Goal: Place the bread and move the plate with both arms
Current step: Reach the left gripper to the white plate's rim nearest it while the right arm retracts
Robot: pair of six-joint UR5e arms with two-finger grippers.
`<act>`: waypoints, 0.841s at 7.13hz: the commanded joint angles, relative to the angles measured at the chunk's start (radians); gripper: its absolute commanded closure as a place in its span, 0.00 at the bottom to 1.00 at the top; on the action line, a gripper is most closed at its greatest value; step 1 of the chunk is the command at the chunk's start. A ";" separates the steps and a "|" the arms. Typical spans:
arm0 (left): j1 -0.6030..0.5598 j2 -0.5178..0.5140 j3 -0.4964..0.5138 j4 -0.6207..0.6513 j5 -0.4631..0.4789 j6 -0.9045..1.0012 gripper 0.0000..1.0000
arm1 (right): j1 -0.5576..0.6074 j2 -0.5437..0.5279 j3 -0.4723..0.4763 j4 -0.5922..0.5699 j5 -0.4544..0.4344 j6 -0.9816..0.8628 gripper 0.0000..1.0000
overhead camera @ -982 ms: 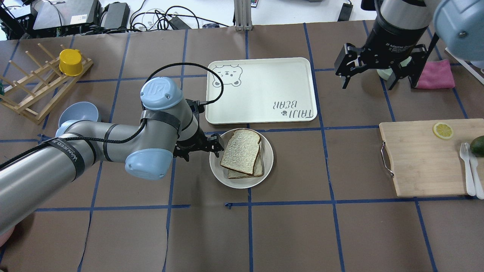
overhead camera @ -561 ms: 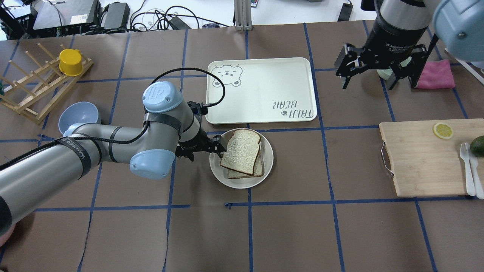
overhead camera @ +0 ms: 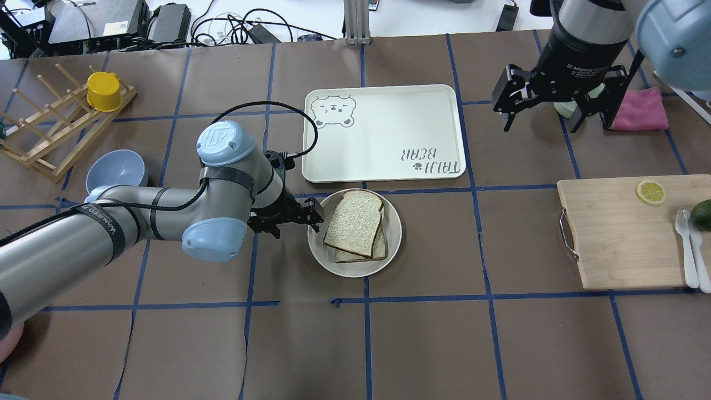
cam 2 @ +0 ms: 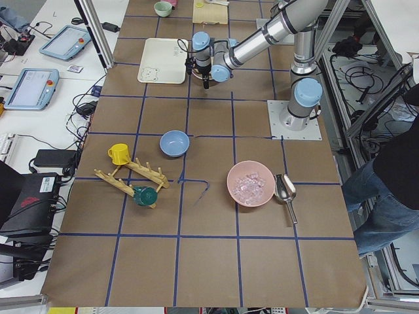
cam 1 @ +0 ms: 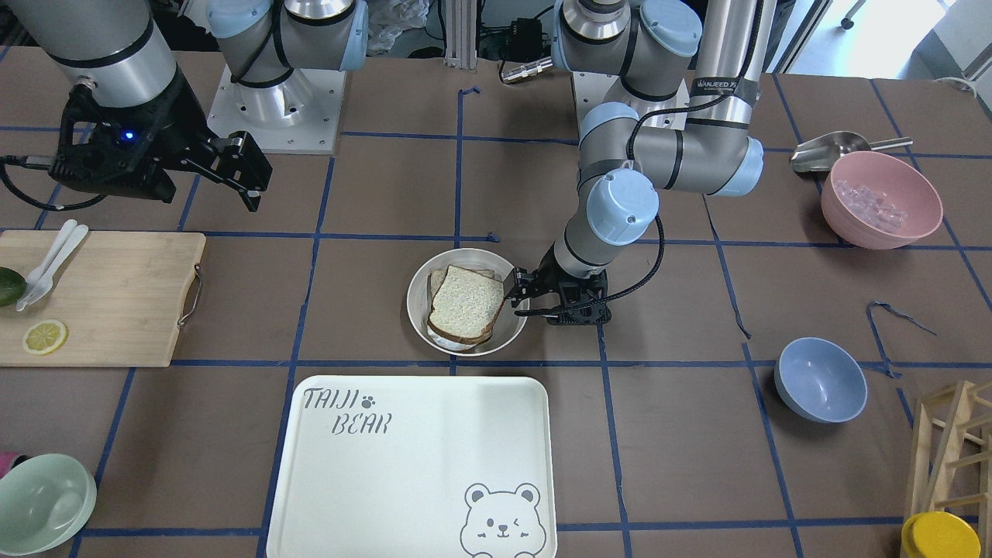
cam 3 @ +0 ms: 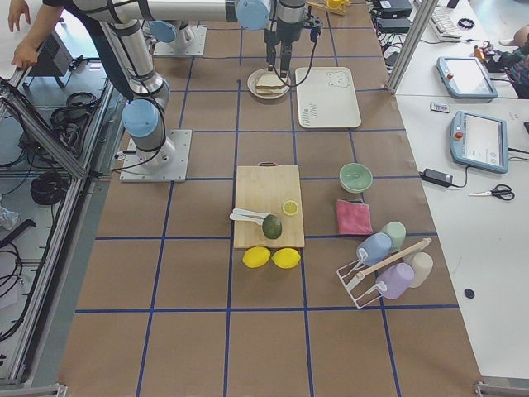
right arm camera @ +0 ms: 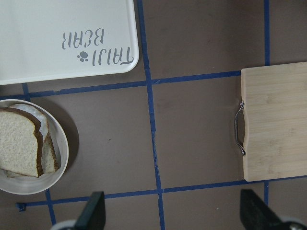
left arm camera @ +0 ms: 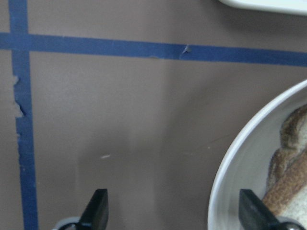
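Observation:
The bread (overhead camera: 355, 222) is a speckled slice with a dark crust. It lies on top of a second slice in the round cream plate (overhead camera: 393, 240), near the table's middle. It also shows in the front view (cam 1: 465, 302) with the plate (cam 1: 416, 310). My left gripper (overhead camera: 289, 219) is open and low at the plate's left rim. In the left wrist view (left arm camera: 175, 213) one fingertip is over the plate (left arm camera: 230, 167) and the other is over the table. My right gripper (overhead camera: 558, 111) is open, empty and high at the far right; it also shows in the right wrist view (right arm camera: 173, 213).
A cream bear tray (overhead camera: 383, 133) lies just beyond the plate. A wooden cutting board (overhead camera: 627, 233) with a lemon slice and white cutlery is at the right. A blue bowl (overhead camera: 114, 166) and a dish rack (overhead camera: 55, 128) are at the left. A pink cloth (overhead camera: 644, 108) lies under the right arm.
My left gripper has come down a little, beside the bread's edge, and has begun to close. The bread, the plate and the right arm have not moved.

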 commanded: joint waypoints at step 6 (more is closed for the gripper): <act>-0.012 0.000 -0.008 -0.001 -0.035 -0.011 0.78 | 0.000 0.002 0.002 -0.002 -0.002 -0.001 0.00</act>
